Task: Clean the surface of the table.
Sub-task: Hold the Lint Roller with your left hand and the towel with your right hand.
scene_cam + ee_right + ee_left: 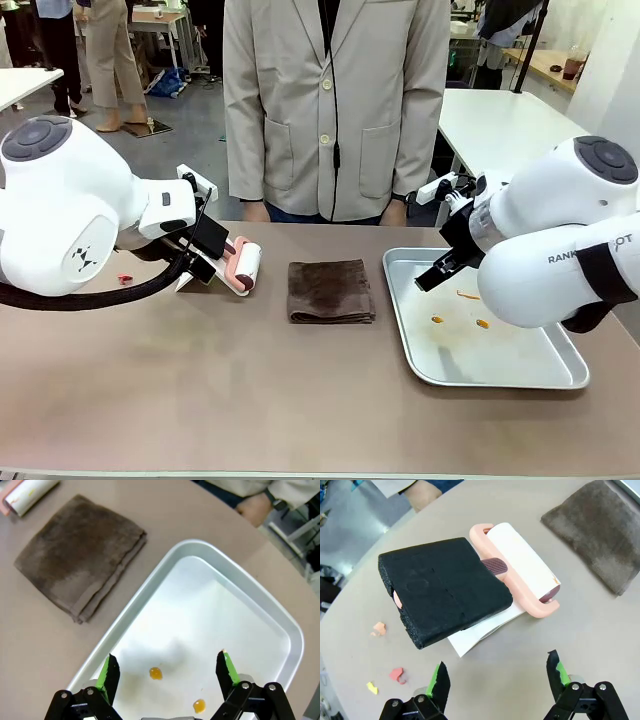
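The taupe-brown table (250,390) carries small coloured scraps near its left end: an orange one (379,628), a red one (396,673) and a yellow one (371,687). My left gripper (498,677) hangs open just above the table, short of a black foam grip around the handle of a pink lint roller (520,562). My right gripper (167,672) is open and empty over a silver tray (270,625), above two orange drops (155,673). In the front view its black fingers (437,275) hover over the tray's far-left part.
A folded brown cloth (331,291) lies mid-table between the lint roller (245,265) and the tray (560,375). A white sheet (480,630) sits under the foam grip. A person in a beige jacket (335,100) stands at the far edge, hands by the table.
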`<state>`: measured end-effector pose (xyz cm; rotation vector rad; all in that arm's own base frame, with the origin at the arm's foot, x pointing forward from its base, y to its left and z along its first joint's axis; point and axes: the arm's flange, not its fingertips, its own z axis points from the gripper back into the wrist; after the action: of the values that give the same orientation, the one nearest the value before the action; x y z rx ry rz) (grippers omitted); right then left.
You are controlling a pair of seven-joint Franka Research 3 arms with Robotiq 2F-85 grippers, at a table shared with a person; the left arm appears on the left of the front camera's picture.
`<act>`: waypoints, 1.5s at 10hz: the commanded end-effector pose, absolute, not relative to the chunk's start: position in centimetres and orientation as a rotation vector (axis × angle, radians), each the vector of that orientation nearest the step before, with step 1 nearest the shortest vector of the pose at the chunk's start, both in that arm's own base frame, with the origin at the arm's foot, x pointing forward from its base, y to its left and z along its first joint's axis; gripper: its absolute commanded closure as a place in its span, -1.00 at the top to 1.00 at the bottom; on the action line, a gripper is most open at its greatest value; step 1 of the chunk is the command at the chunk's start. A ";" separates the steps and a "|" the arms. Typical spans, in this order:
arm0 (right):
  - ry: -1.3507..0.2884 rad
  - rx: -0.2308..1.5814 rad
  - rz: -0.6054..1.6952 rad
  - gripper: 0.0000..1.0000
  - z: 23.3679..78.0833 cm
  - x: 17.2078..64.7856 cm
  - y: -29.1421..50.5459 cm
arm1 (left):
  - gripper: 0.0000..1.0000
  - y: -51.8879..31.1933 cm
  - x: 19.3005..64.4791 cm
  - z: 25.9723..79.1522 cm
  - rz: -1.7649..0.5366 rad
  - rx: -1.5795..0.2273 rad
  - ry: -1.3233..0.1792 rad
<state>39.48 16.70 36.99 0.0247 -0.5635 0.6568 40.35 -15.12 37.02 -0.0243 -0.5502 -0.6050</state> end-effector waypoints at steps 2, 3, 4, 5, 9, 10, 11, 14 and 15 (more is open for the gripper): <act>-0.565 0.025 0.656 1.00 37.1 39.5 16.7 | 1.00 -15.1 40.3 37.0 -0.606 -0.024 -0.550; -0.565 0.025 0.656 1.00 37.1 39.5 16.7 | 1.00 -15.1 40.3 37.0 -0.606 -0.024 -0.550; -0.565 0.025 0.656 1.00 37.1 39.5 16.7 | 1.00 -15.1 40.3 37.0 -0.606 -0.024 -0.550; -0.565 0.025 0.656 1.00 37.1 39.5 16.7 | 1.00 -15.1 40.3 37.0 -0.606 -0.024 -0.550; -0.565 0.025 0.656 1.00 37.1 39.5 16.7 | 1.00 -15.1 40.3 37.0 -0.606 -0.024 -0.550; -0.565 0.025 0.656 1.00 37.1 39.5 16.7 | 1.00 -15.1 40.3 37.0 -0.606 -0.024 -0.550; -0.565 0.025 0.656 1.00 37.1 39.5 16.7 | 1.00 -15.1 40.3 37.0 -0.606 -0.024 -0.550; -0.463 0.040 0.662 1.00 38.6 38.7 16.4 | 1.00 -14.1 39.9 37.7 -0.646 -0.093 -0.455; -0.349 0.079 0.666 1.00 39.9 38.3 16.1 | 1.00 -12.9 39.6 38.4 -0.648 -0.137 -0.388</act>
<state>38.75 16.62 37.21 0.0315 -0.4560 0.6570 39.55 -15.28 36.73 -0.0779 -0.4585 -0.6265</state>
